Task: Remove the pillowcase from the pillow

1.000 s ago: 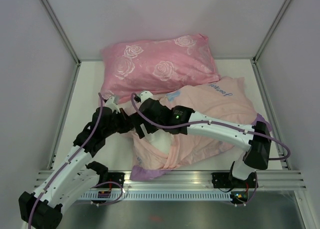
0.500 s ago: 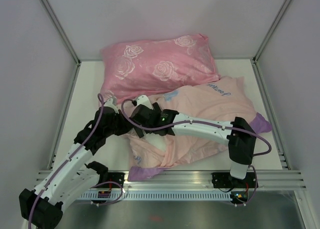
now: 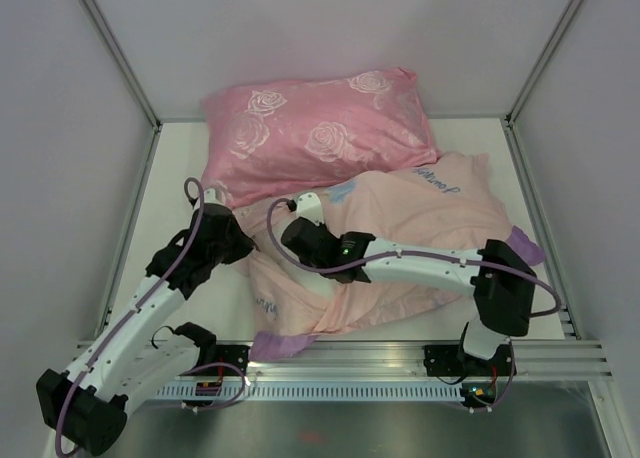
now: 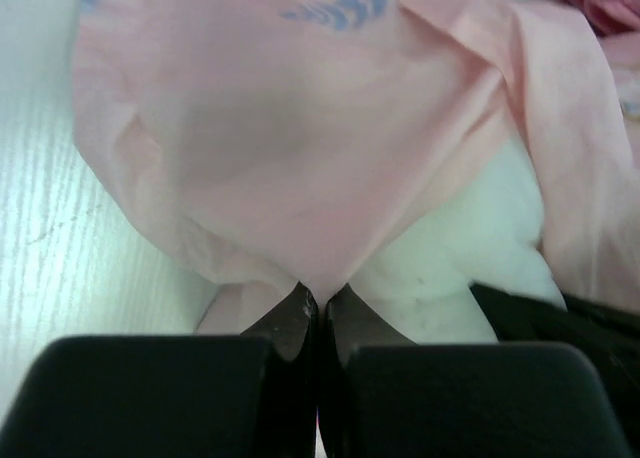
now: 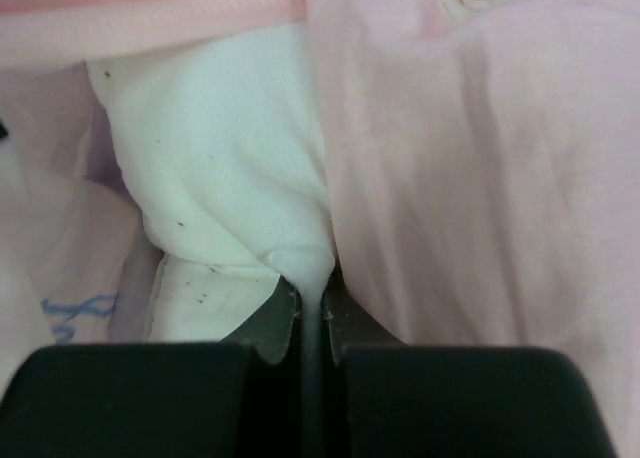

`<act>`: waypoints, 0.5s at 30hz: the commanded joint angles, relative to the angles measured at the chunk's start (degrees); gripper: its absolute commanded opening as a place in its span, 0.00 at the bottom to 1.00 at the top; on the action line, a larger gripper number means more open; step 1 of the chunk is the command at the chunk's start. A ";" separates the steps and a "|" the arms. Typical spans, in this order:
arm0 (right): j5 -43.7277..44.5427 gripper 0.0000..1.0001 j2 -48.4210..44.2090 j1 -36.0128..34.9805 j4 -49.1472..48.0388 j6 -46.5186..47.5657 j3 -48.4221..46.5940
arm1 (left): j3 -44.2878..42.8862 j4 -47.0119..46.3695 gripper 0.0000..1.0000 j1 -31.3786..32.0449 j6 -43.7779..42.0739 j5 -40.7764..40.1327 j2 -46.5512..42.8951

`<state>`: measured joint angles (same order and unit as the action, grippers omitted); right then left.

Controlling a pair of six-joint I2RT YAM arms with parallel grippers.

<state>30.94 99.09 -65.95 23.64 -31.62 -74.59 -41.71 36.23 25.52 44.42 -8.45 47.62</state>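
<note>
Item 1: the pillowcase (image 3: 420, 218). We log it pale-pink side out with purple edging, spread over the middle and right of the tabletop (image 3: 175, 178) toward the near edge. Its far side touches the rose-patterned pillow (image 3: 320, 128) at the far edge.

Item 2: the pillow (image 5: 220, 148). White and plump, mostly inside the case, with a bare bulge showing at the case's left-hand mouth.

Item 3: the left gripper (image 4: 318, 298). Clenched on a gathered fold of the pink case.

Item 4: the right gripper (image 5: 312, 296). Clenched on a pinch of the white pillow.

Handling, as we judge it: the case is thin, light and limp, so it will bunch and stretch rather than slide stiffly. It is best held at the mouth's hem, one layer only. The pillow is soft and compressible, best held by its exposed bulge, where a shallow pinch may slip.
</note>
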 commanded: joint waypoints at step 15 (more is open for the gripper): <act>-1.31 0.00 -35.79 -0.49 7.30 -7.67 23.43 | -9.87 -4.68 0.02 -5.91 0.75 -8.08 22.34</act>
<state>29.28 68.55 -66.26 19.90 -39.24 -52.80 -50.63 36.45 24.05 46.24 -9.28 68.90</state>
